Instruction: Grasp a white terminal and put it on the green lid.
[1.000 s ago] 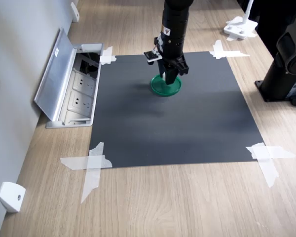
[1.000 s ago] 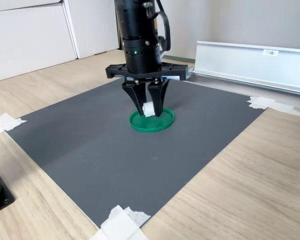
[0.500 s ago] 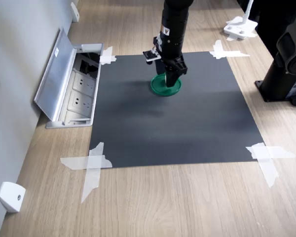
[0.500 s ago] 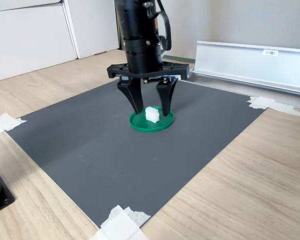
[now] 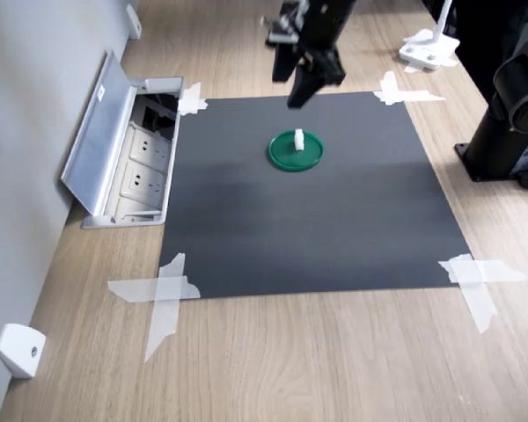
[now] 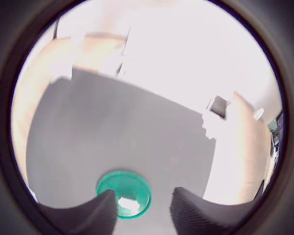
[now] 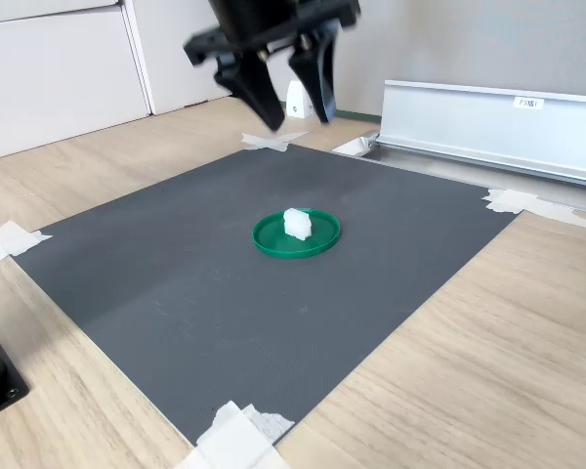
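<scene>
Two spread end effector (image 7: 295, 106) fingers, empty.

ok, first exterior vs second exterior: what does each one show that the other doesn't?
Only the first exterior view shows the open socket box with its outlets, and the white wedge-shaped piece by the wall. Only the second exterior view shows the white cabinet fronts. Both share the grey mat, the green lid with the white terminal on it, and the open claw raised above.
</scene>
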`<state>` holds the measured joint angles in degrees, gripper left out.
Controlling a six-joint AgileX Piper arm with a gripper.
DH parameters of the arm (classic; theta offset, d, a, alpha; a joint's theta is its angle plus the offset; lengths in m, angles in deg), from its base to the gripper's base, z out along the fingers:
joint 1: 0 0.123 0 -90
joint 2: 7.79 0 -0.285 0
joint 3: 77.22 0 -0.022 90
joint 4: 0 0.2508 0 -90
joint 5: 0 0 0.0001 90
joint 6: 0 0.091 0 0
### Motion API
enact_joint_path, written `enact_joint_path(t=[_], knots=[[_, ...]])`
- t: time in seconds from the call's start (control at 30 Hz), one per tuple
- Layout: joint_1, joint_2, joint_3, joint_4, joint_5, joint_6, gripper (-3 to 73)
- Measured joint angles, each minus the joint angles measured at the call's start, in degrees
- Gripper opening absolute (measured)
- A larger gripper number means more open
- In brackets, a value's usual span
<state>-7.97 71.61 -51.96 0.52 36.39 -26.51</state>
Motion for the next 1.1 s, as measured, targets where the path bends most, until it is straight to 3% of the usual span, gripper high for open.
enact_joint_path(t=[0.13,0.3,0.5,0.83,0.97,1.1], knots=[[3.17,-9.15,4.39,1.26,-4.79,3.09,19.2],[10.04,-22.81,11.96,1.56,-10.16,12.55,2.4],[12.45,-38.27,20.40,0.42,-11.72,20.83,-0.4],[12.45,-56.38,37.46,-12.06,-16.21,34.71,-0.4],[12.45,-60.09,40.97,-14.85,-17.91,41.21,-0.4],[12.45,-60.88,41.79,-16.94,-18.92,41.70,-0.4]])
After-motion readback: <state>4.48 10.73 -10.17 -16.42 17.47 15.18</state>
